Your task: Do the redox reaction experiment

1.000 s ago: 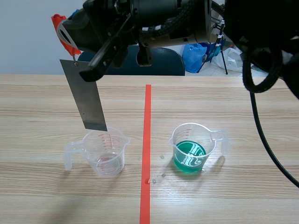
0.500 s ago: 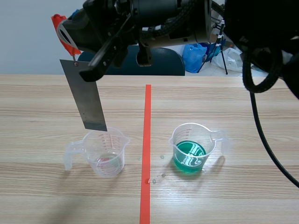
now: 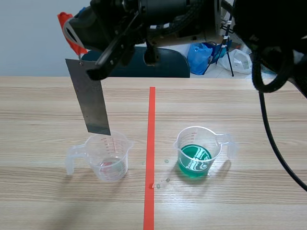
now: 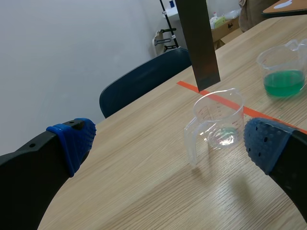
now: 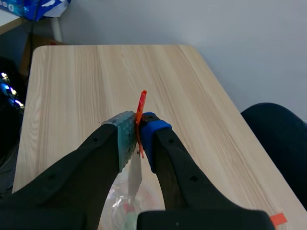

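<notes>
A grey metal strip (image 3: 91, 98) hangs from a red clip (image 3: 69, 31), and my right gripper (image 3: 88, 67), reaching across from the right, is shut on that clip. The strip's lower end hovers just above the rim of a clear beaker (image 3: 109, 155) left of the tape line. A second beaker (image 3: 196, 153) holding green liquid stands right of the line. The right wrist view shows the gripper (image 5: 139, 136) pinching the clip (image 5: 141, 108), with the strip (image 5: 134, 177) dropping toward the beaker (image 5: 124, 211). My left gripper (image 4: 170, 141) is open, higher than the clear beaker (image 4: 218, 124) and off to one side of it and the strip (image 4: 197, 38).
A few small droplets (image 3: 160, 179) lie on the wood table by the tape line between the beakers. A dark blue chair (image 3: 163, 64) stands behind the table's far edge, with blue bags (image 3: 201, 55) farther back. The green beaker (image 4: 283, 72) is across the tape line from the clear one.
The right gripper and the strip's top have shifted slightly up and right, so the strip hangs a little more upright. Its lower end stays over the clear beaker.
</notes>
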Action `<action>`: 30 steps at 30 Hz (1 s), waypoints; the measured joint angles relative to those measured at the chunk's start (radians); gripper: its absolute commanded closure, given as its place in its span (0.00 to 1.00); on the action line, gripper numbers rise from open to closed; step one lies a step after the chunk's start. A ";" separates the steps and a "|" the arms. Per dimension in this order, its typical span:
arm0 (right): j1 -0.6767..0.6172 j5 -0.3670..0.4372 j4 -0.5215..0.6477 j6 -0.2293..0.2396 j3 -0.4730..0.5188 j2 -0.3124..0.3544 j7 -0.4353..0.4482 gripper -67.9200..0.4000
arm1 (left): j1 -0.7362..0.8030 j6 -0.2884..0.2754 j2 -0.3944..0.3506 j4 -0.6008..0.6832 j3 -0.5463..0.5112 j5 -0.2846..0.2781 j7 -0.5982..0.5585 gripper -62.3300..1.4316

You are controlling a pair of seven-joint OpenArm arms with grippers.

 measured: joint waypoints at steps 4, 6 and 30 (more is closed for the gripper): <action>-0.041 0.000 0.017 0.000 0.076 0.060 0.003 0.98 | 0.000 0.000 0.000 0.000 0.000 0.000 0.000 0.00; -0.063 0.000 0.028 0.000 0.105 0.090 0.003 0.98 | 0.000 0.000 0.000 0.000 0.000 0.000 0.000 0.00; -0.397 0.041 0.060 0.026 0.380 0.536 0.343 0.98 | 0.000 0.000 0.000 0.000 0.000 0.000 0.000 0.00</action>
